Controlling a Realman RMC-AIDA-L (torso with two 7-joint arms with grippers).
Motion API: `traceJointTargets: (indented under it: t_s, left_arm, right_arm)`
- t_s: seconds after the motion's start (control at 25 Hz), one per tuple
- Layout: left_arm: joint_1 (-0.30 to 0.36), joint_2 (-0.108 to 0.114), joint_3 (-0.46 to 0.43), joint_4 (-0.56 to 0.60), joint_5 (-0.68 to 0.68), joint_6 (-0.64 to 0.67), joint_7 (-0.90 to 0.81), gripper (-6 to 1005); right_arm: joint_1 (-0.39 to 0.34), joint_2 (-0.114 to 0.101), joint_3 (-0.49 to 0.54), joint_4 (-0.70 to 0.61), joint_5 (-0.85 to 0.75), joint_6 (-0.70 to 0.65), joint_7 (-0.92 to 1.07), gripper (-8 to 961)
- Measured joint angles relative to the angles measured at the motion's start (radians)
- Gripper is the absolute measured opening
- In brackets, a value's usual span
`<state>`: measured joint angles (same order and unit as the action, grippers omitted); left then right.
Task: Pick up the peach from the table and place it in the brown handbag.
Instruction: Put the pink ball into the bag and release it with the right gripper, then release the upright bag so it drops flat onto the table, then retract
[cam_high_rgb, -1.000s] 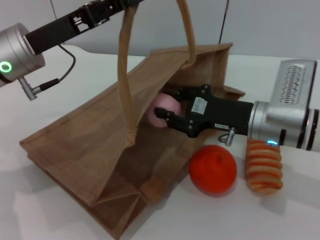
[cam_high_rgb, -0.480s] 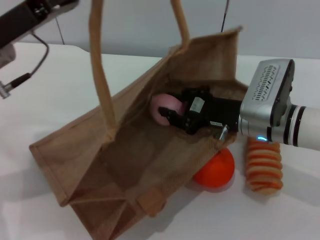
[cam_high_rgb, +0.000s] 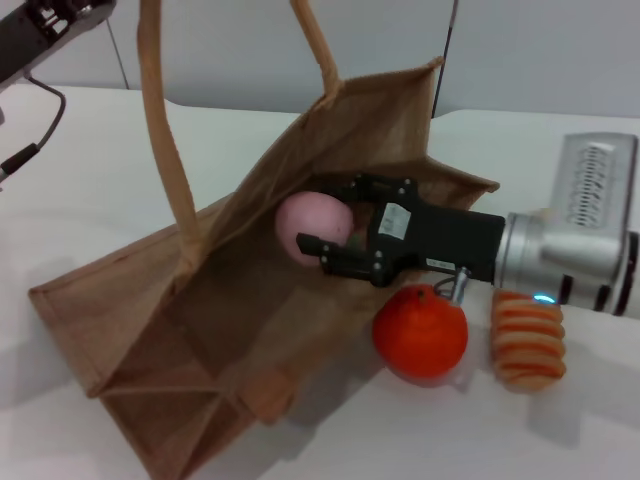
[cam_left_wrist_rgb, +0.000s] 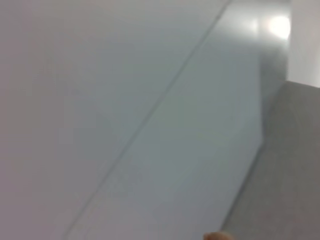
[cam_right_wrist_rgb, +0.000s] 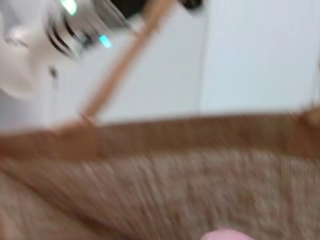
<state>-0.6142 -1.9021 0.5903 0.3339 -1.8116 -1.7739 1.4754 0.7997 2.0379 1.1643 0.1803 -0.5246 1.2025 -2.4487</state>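
As the left gripper (cam_high_rgb: 50, 15), fingers unseen, has hoisted the handles higher than a second ago, the right gripper (cam_high_rgb: 318, 232) stays inside the brown handbag (cam_high_rgb: 200, 310), opening with the peach (cam_high_rgb: 312, 226) at its tips, so release is under way
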Motion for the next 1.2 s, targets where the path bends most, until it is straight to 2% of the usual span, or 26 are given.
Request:
traceJointTargets:
  t_s: [0.24, 0.44, 0.56, 0.84, 0.96, 1.12, 1.16, 1.2]
  left_arm:
    - [0.004, 0.011, -0.001, -0.055, -0.004, 0.070, 0.040, 126]
    - [0.001, 0.014, 0.002, -0.067, -0.002, 0.082, 0.057, 127]
    - [0.000, 0.013, 0.000, -0.072, -0.004, 0.126, 0.088, 127]
    - [0.011, -0.017, -0.003, -0.098, -0.015, 0.389, 0.243, 134]
    - [0.002, -0.028, -0.005, -0.121, -0.023, 0.506, 0.298, 223]
    - [-0.010, -0.061, -0.007, -0.127, -0.055, 0.673, 0.405, 342]
    - [-0.010, -0.061, -0.007, -0.127, -0.055, 0.673, 0.405, 372]
    - [-0.010, -0.071, -0.009, -0.127, -0.072, 0.700, 0.439, 401]
  right_arm:
    - [-0.069, -0.009, 0.091, -0.031, 0.000, 0.150, -0.040, 724]
    - [-0.081, -0.009, 0.167, -0.079, 0.000, 0.160, -0.088, 871]
    - [-0.091, -0.006, 0.233, -0.108, 0.000, 0.182, -0.098, 890]
    - [-0.181, -0.003, 0.445, -0.119, 0.000, 0.221, -0.154, 901]
    - [-0.192, -0.001, 0.554, -0.174, 0.000, 0.222, -0.174, 900]
    - [-0.186, 0.004, 0.731, -0.274, 0.000, 0.223, -0.249, 898]
    - [-0.185, 0.004, 0.761, -0.290, 0.000, 0.223, -0.264, 898]
    - [-0.183, 0.005, 0.819, -0.316, 0.000, 0.223, -0.291, 898]
